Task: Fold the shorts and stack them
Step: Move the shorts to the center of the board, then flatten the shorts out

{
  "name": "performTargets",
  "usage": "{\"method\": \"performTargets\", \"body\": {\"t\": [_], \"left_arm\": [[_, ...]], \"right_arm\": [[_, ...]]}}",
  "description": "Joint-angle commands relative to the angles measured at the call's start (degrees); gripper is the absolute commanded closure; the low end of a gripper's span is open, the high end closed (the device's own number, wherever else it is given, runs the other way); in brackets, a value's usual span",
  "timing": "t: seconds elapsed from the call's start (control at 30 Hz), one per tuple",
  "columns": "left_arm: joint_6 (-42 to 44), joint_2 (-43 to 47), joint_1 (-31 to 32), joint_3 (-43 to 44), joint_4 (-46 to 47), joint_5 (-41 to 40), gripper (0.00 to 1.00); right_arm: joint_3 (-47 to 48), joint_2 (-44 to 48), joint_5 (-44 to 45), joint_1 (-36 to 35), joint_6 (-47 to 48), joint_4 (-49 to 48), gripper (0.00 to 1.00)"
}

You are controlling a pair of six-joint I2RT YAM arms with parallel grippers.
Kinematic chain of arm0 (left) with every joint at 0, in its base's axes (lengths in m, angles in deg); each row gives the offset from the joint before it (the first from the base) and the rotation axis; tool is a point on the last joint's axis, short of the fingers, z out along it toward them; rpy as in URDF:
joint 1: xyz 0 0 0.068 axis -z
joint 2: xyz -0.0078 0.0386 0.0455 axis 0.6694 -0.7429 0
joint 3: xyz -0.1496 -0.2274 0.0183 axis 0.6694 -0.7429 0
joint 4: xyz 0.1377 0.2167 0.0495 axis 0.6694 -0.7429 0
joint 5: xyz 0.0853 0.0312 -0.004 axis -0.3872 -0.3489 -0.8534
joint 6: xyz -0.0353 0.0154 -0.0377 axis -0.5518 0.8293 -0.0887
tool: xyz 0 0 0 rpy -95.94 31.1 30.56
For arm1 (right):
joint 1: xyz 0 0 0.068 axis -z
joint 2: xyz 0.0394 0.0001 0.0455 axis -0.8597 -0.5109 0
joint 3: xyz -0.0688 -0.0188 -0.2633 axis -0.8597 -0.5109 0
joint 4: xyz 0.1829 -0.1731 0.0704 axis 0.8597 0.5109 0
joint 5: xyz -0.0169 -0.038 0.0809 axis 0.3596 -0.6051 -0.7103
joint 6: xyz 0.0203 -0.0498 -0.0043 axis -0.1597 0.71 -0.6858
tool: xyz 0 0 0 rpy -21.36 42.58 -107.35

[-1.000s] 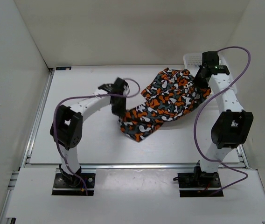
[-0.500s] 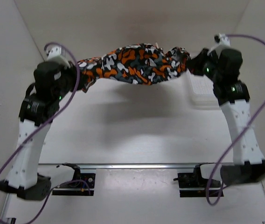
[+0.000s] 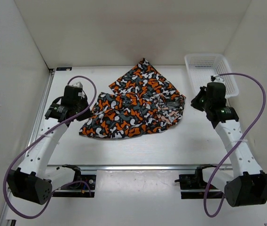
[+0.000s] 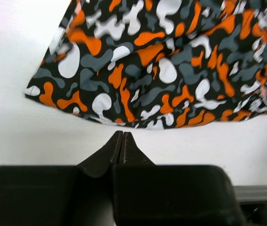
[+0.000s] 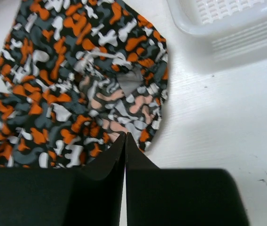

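Observation:
The shorts (image 3: 133, 106) lie spread flat in the middle of the table, one leg pointing to the back, the waistband end bunched at the right. My left gripper (image 3: 83, 113) hovers above their left edge. In the left wrist view it (image 4: 122, 135) is shut and empty, its tips just short of the hem of the shorts (image 4: 161, 70). My right gripper (image 3: 193, 101) sits at their right edge. In the right wrist view it (image 5: 125, 136) is shut, its tips over the edge of the shorts (image 5: 67, 84), with no fabric seen between the jaws.
A white mesh basket (image 3: 211, 70) stands at the back right, close behind my right arm; it also shows in the right wrist view (image 5: 227, 23). White walls enclose the table on the left, back and right. A metal rail (image 3: 138, 166) runs along the near edge.
Half a second ago both grippers held the shorts stretched in the air between them. Now the shorts lie flat on the table, both grippers have let go and hover at either side.

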Motion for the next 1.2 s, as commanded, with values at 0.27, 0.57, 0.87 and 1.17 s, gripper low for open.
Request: {"method": "performTargets", "body": {"t": [0.27, 0.57, 0.87, 1.17], "left_arm": [[-1.7, -9.6, -6.7, -1.6, 0.3, 0.9, 0.08], [-6.2, -12.2, -10.3, -14.7, 7.4, 8.0, 0.09], [-7.6, -22.2, -10.9, -15.2, 13.0, 6.7, 0.82], [-7.0, -26.7, -11.4, -2.2, 12.5, 6.2, 0.9]], "right_arm": [[16.1, -24.9, -3.0, -15.2, -2.3, 8.6, 0.32], [27.0, -45.5, -8.4, -20.2, -3.6, 10.5, 0.26], [27.7, -50.6, -11.6, -20.2, -7.8, 6.7, 0.84], [43.4, -48.6, -4.0, -19.5, -3.7, 14.1, 1.0]]}}
